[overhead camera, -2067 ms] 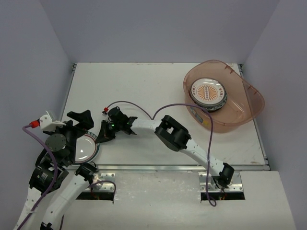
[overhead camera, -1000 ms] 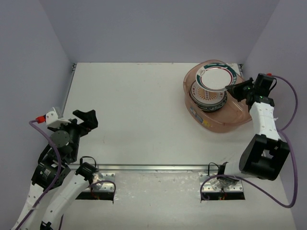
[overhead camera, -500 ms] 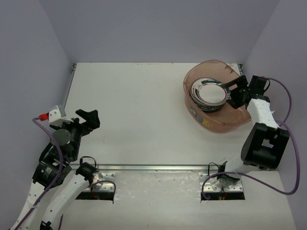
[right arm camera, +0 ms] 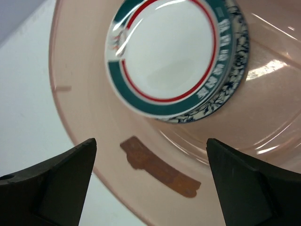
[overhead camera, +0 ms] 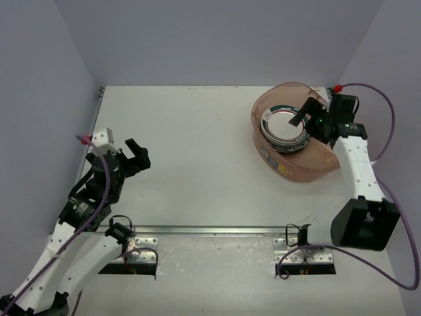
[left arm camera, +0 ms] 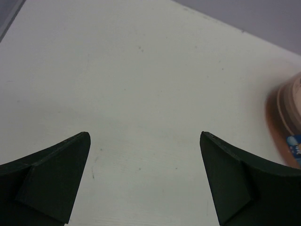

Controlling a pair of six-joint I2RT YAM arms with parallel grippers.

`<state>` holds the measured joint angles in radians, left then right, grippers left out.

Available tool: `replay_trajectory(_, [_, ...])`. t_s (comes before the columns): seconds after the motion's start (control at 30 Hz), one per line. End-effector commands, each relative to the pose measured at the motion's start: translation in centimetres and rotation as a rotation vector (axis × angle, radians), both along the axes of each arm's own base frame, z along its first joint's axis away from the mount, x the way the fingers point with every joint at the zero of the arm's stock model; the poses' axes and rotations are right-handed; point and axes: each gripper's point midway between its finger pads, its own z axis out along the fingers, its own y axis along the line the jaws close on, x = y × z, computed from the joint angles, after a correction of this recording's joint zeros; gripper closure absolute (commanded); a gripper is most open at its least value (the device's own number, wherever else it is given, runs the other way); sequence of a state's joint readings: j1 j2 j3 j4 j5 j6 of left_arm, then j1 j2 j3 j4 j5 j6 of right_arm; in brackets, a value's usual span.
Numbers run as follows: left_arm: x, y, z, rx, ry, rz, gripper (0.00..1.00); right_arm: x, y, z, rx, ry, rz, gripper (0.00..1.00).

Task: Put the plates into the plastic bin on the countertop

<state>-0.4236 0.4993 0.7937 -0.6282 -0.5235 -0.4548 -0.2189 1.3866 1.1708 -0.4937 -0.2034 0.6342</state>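
Pink-brown translucent plastic forms the one plastic bin (overhead camera: 309, 168), an oval tub that sits at the far right corner of the white counter (overhead camera: 197, 145). Inside it a single stack of plates (overhead camera: 284, 128) rests on the bin floor. The top plate (right arm camera: 164, 52) is white with a teal rim and a red ring, and it lies slightly off-centre on a blue floral plate (right arm camera: 221, 101) below. At least two patterns can be told apart, but how many plates the stack holds cannot be counted from these views. Every plate in view is in the bin. Two arms are present. The right end effector (overhead camera: 309, 118) hangs over the right side of the stack with its fingers spread wide, gripping nothing. The left end effector (overhead camera: 136, 157) hovers above the near left part of the counter, also spread and empty. The likely risks: the offset top plate could slide off the stack if nudged, and a low finger of the right end effector could catch a plate edge or the flared bin rim on the way out, tipping or dragging the bin.
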Motion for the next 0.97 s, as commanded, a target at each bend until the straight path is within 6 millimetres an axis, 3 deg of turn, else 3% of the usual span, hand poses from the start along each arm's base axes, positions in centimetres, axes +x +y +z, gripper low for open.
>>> replay_trajectory(0.0, [2.8,-2.3,0.3,0.07,0.117,-0.09,0.0,-3.6,4.2,6.0,-0.482,-0.128,0.279,0.01])
replay_trajectory(0.03, [3.2,-2.5,0.5,0.076,0.133,-0.089,0.0,-4.6,5.2,6.3,-0.531,-0.134,0.33,0.01])
replay_trajectory(0.17, [3.5,-2.6,3.3,0.071,0.062,-0.097,0.0,-8.6,4.9,8.0,-0.549,-0.196,0.313,0.01])
replay_trajectory(0.33, [1.7,-0.1,6.3,0.094,-0.042,-0.022,0.0,-14.4,5.9,10.5,-0.495,-0.384,0.346,0.01])
replay_trajectory(0.53, [-1.9,2.8,6.7,0.104,-0.143,0.04,0.0,-18.7,2.7,11.2,-0.603,-0.376,0.248,0.01])
replay_trajectory(0.7, [-4.3,3.4,7.2,0.075,-0.237,0.014,0.0,-20.4,3.6,10.8,-0.574,-0.424,0.296,0.01])
replay_trajectory(0.93, [-5.7,5.0,8.3,0.046,-0.304,0.076,0.0,-20.1,4.2,9.5,-0.577,-0.47,0.328,0.01])
